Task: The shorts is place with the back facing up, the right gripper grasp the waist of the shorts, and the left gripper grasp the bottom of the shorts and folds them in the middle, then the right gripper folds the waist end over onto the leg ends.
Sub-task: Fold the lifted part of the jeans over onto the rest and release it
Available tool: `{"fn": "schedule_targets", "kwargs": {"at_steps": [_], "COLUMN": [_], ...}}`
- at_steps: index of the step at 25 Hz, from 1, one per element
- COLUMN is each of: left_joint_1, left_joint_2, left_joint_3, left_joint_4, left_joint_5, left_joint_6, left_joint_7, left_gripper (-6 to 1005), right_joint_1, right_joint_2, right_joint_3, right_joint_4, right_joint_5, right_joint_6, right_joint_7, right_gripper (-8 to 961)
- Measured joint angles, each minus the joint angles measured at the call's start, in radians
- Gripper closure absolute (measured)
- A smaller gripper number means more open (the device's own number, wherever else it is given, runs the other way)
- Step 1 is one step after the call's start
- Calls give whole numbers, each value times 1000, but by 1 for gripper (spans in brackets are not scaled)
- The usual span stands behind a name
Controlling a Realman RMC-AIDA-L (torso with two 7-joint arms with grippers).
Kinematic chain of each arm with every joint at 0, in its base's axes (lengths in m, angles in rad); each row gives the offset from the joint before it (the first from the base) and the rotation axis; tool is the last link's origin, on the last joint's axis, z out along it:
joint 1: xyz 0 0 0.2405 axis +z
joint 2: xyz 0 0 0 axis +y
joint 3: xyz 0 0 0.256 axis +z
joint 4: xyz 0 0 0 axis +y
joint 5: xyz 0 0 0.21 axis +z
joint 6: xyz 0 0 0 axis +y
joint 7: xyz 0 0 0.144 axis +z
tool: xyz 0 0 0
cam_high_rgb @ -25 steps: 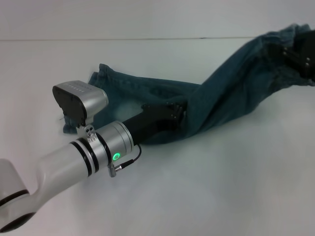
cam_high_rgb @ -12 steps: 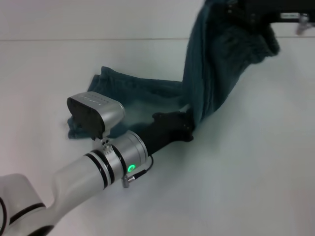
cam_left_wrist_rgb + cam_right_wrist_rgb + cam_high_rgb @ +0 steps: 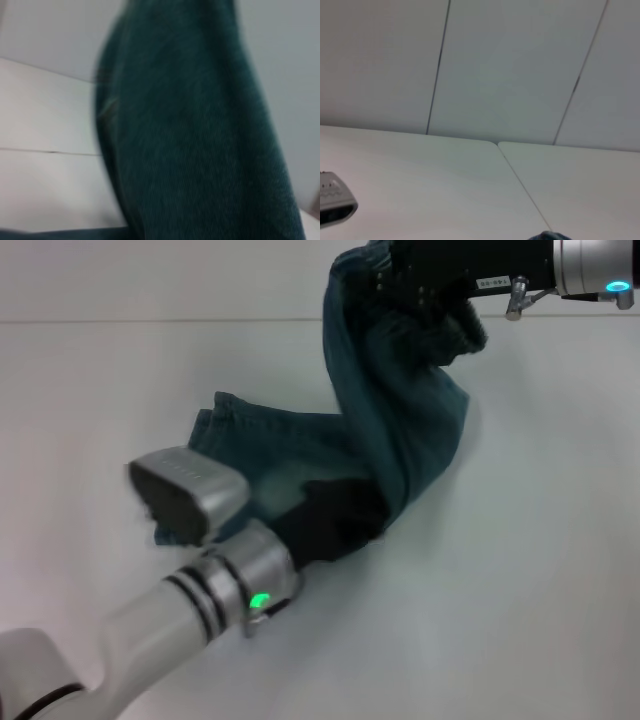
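Note:
The blue-green denim shorts (image 3: 290, 445) lie partly on the white table (image 3: 520, 570). Their waist end (image 3: 440, 330) hangs in the air from my right gripper (image 3: 405, 280), which is shut on it at the top of the head view. From there the cloth drops in a tall fold (image 3: 410, 430) to the table. My left gripper (image 3: 368, 512) rests low against the foot of that fold, at the shorts' middle. The leg ends (image 3: 210, 420) lie flat at the left, partly behind my left wrist camera (image 3: 185, 490). The left wrist view is filled by hanging denim (image 3: 200, 140).
The table's seam lines (image 3: 522, 185) and a panelled wall (image 3: 510, 65) show in the right wrist view, with my left wrist camera's housing (image 3: 335, 205) at one edge. The left arm (image 3: 170, 625) reaches in from the front left.
My right gripper has carried the waist end up and to the left, from the far right to above the shorts' middle. The left arm has shifted slightly towards the front.

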Motion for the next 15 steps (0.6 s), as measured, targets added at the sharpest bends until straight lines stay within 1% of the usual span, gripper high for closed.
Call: {"fn": "schedule_targets", "kwargs": {"at_steps": [4,7,10,13,15], "left_joint_1": [107,204,299,370,405], "left_joint_2": [4,8,8,7,7], "left_joint_3": [-66,-104,-112,-113,-113], "left_joint_4": [102,200,313,416,476], "left_joint_5": [0,-3,-6,-6,-7], "left_joint_6": [32,109,236,331,372], "left_joint_7": [2,-11,-65,-163,-225], "left_gripper": [998,997,996,997,997], "right_joint_1": [-7,-11,-13,-7,3], "right_joint_2": [-9,-9,-10,-10,-10], "right_joint_3": [-17,-27,-60,-110,-147], "right_joint_4": [3,5,5,5,10], "right_joint_5": [20,19,18,17,17], "right_joint_6": [-4,-5,-10,-12,-13], "right_joint_7": [4,6,15,31,37], "right_gripper": [897,897,897,897,898]}}
